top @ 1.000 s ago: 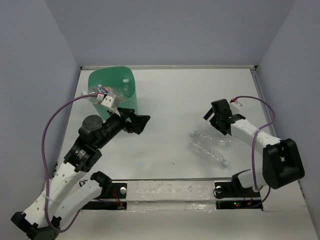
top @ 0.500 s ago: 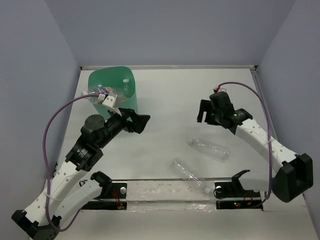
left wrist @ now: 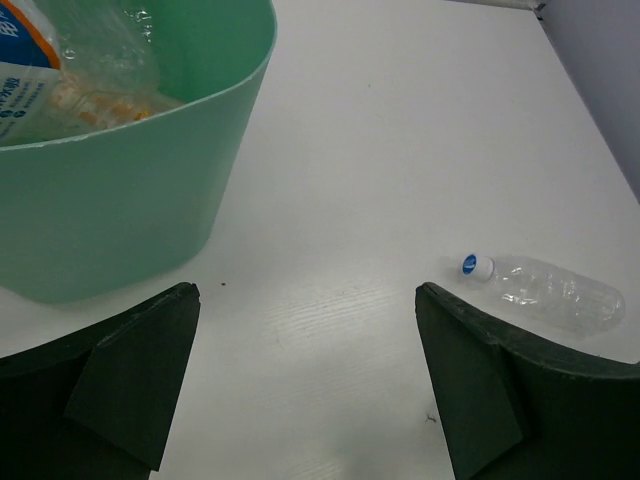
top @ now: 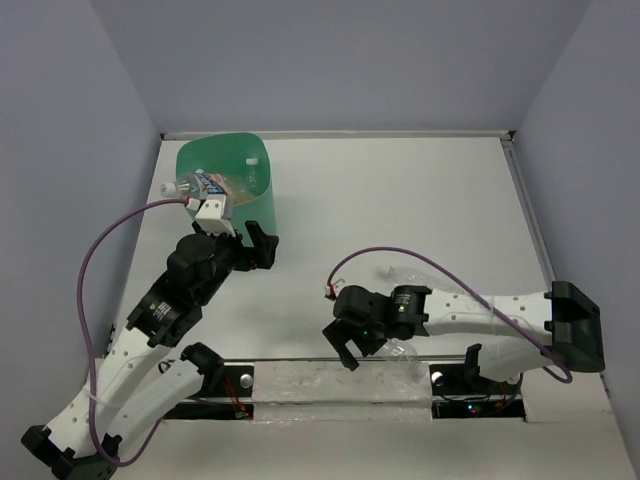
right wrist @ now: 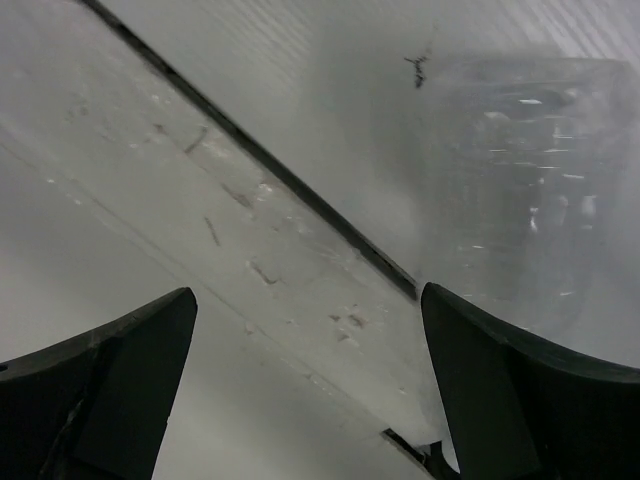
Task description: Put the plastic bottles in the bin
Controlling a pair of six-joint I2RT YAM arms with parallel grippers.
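Note:
The mint-green bin (top: 255,205) stands at the far left and also shows in the left wrist view (left wrist: 120,200). Several bottles lie inside it (left wrist: 95,75). A clear bottle with a blue-white label (top: 195,184) rests across its left rim. My left gripper (top: 260,246) is open and empty beside the bin's near right side (left wrist: 310,390). A clear bottle with a blue cap (left wrist: 545,292) lies on the table to its right. My right gripper (top: 345,345) is open and empty, low over the table's front edge (right wrist: 310,390). A clear bottle (right wrist: 510,180) lies just beside its right finger.
A pale strip with a dark groove (right wrist: 300,200) runs along the front edge under the right gripper. The right arm (top: 470,310) lies stretched across the front right of the table, over the clear bottles (top: 400,271). Grey walls enclose the table.
The right arm has swung from the far right down to the front centre. One clear bottle slid toward the front edge. The left gripper has drawn back nearer the bin.

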